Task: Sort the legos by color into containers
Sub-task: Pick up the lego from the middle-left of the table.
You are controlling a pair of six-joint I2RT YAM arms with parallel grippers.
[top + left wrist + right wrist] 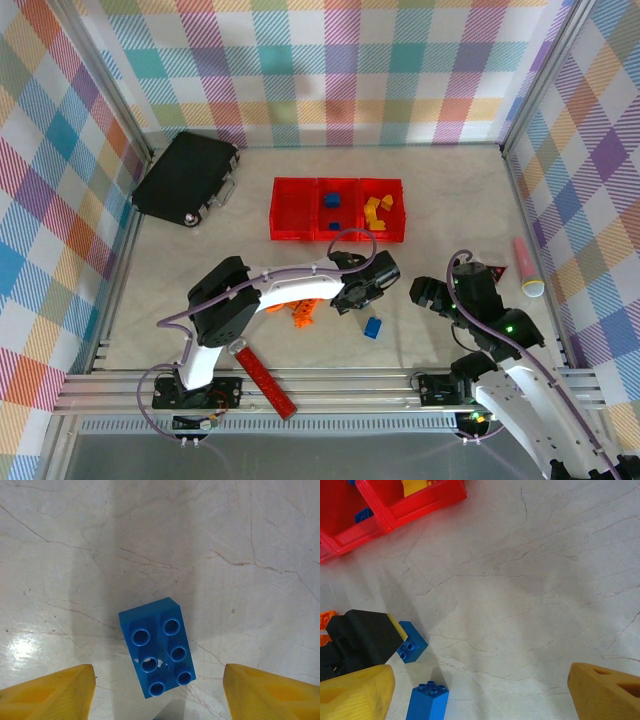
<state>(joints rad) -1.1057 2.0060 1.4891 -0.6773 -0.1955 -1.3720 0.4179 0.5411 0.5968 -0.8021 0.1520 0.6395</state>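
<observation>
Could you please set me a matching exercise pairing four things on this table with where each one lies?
1. black case
2. yellow bricks
3. red studded bar
4. orange bricks

A. loose on the table, just in front of the containers
B. far-left part of the table
C. in the containers' right-hand compartment
D. lying slantwise at the table's near edge

Pairs: 1-B, 2-C, 3-D, 4-A.

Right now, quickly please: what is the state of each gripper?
Left gripper: open, jaws on either side of a blue lego brick, not gripping it.
Right gripper: open, holding nothing.
</observation>
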